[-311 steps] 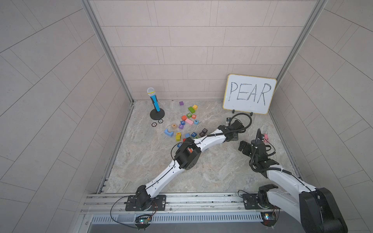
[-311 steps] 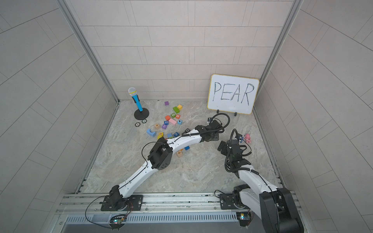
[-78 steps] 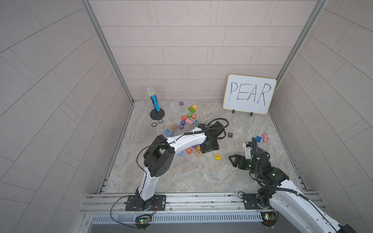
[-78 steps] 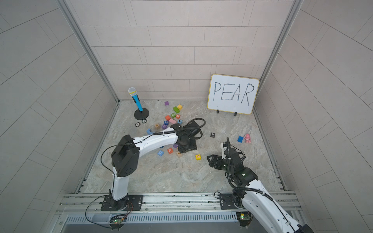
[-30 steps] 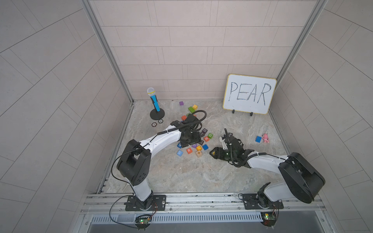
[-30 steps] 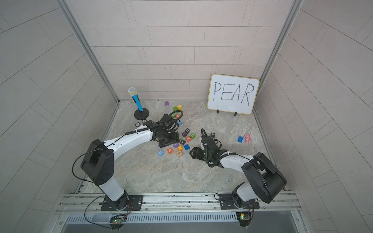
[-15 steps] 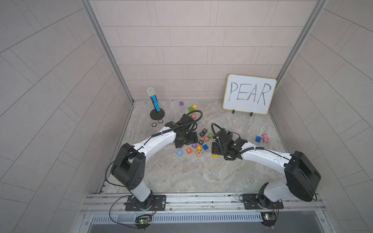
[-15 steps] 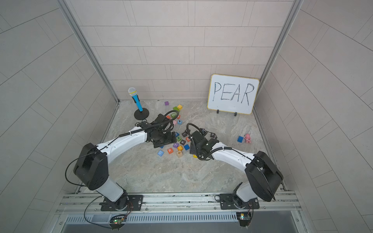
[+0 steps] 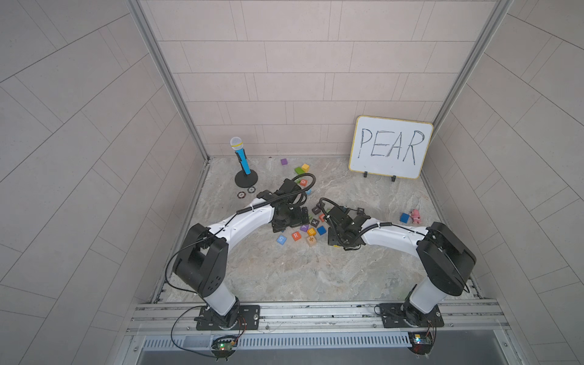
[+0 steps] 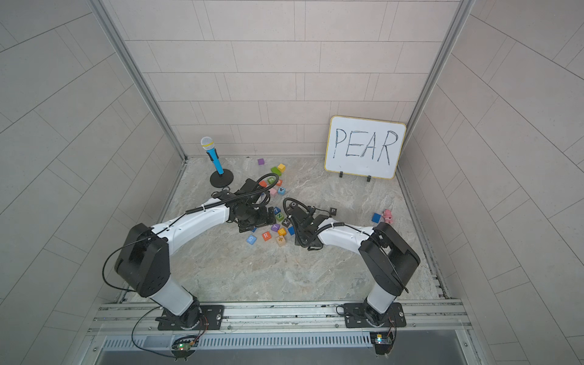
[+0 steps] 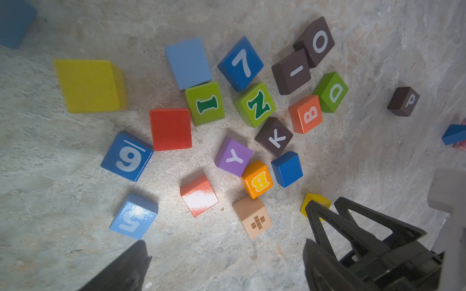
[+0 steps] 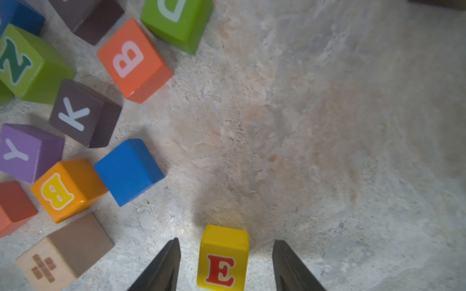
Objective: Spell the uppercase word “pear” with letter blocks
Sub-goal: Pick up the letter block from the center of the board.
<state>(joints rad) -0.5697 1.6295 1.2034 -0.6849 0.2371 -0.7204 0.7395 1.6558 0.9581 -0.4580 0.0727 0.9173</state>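
Marbled stone tabletop, block cluster scattered. Small yellow wooden cube with red E sits near cluster, between right gripper jaws: spread, gaps both sides. Left gripper jaws wide, empty. Cube likely light, rigid, glossy-slick; pinch flat opposite side faces, centred.

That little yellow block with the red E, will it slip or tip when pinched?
Probably stiff: the yellow block looks like solid painted wood. Its smooth paint might slip slightly. Flat sides face the right hand, so tipping seems unlikely.
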